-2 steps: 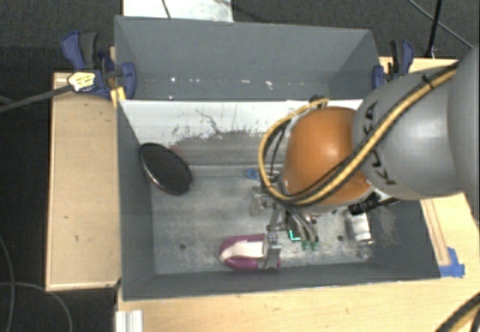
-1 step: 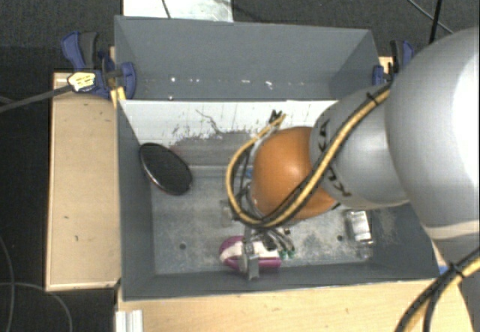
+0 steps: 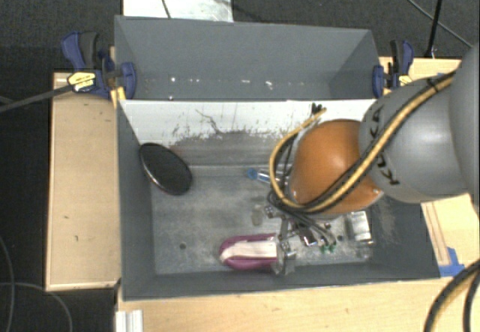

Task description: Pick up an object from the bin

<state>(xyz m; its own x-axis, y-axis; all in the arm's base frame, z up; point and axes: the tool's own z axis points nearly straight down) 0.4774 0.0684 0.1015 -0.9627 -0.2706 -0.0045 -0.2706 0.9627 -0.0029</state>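
Several small things lie in the grey bin (image 3: 240, 61); fingers (image 3: 283, 257), state unclear, beside a purple-white piece (image 3: 247, 252).

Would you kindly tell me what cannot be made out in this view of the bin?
Camera view: whether the tool touches the purple-and-white object at the front of the bin; cables clutter that spot.
Camera view: the blue item mid-bin, mostly hidden by the orange cover.
Camera view: the silvery item at right, partly under the arm.
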